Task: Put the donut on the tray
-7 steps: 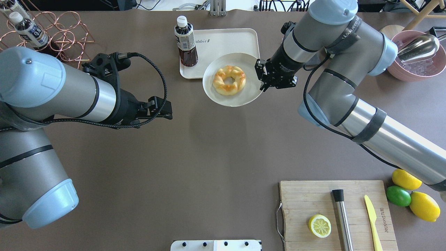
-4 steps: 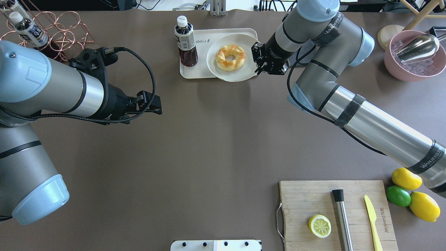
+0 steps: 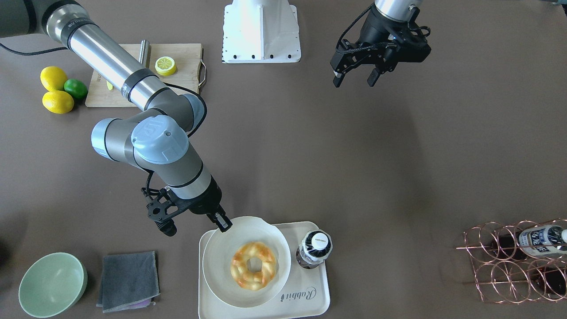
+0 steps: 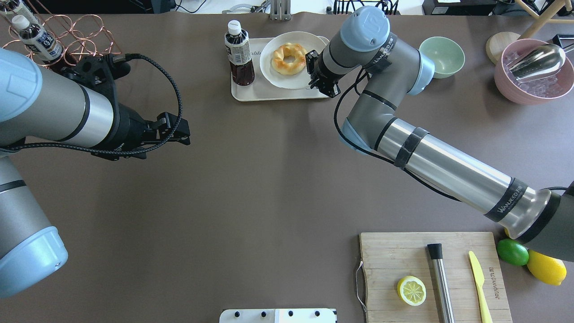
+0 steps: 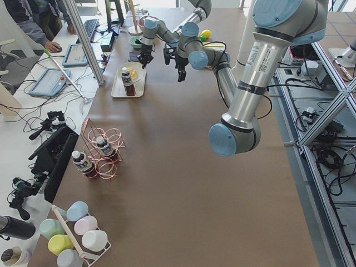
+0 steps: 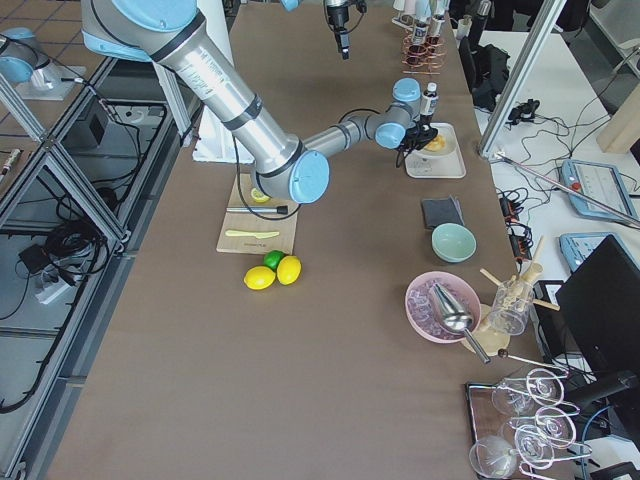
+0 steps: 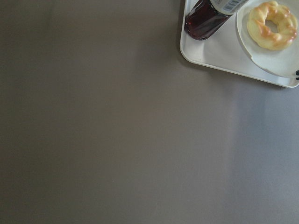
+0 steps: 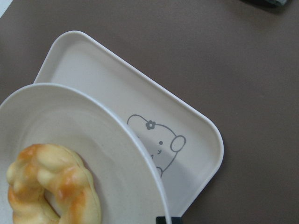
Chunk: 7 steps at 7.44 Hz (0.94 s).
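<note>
Hiding much of tray [image 4: 253,93], plate [image 4: 287,81] bearing donut [image 4: 279,61]

Golden donut [image 4: 289,58], cream bear-printed tray [image 8: 196,135]

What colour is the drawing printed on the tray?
Grey outline, a bear with a small flower, on the cream-white tray. Clearest in the right wrist view.
</note>
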Tool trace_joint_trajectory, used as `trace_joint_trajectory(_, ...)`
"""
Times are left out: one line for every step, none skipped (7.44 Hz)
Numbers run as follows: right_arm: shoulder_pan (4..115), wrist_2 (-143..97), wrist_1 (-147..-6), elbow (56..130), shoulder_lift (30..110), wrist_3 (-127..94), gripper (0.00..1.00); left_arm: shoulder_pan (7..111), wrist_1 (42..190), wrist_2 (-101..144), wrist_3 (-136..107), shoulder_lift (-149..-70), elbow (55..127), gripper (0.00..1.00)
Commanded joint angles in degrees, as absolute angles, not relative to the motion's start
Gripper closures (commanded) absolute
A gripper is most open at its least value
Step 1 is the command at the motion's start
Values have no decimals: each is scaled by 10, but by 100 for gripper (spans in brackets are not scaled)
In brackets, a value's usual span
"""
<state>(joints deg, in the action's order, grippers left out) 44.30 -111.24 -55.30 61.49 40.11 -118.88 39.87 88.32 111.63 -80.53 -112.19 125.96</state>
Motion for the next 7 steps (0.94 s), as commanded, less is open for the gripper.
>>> trace_joint_trajectory(418, -1059, -551, 578, 377, -1264, 100, 401, 853, 1116, -805, -1123, 1279, 3)
trace_joint_trajectory(416, -1054, -551, 569, 373, -1271, 100, 400, 853, 1114, -805, -1124, 1279, 3)
trace_joint_trajectory(415, -1054, -552, 567, 373, -1274, 100, 400, 852, 1115, -805, -1125, 1283, 3)
trace_joint_trajectory(415, -1054, -552, 563, 374, -1274, 100, 400, 852, 1114, -805, -1124, 1283, 3)
trace_joint_trajectory(417, -1049, -552, 561, 373, -1274, 100, 400, 852, 1115, -805, -1124, 1283, 3)
trace_joint_trajectory(417, -1041, -552, 561, 374, -1287, 79, 399, 852, 1114, -805, -1124, 1283, 3)
trace_joint_trajectory(416, -1029, -552, 560, 373, -1298, 43, 396, 852, 1114, -805, -1126, 1284, 3)
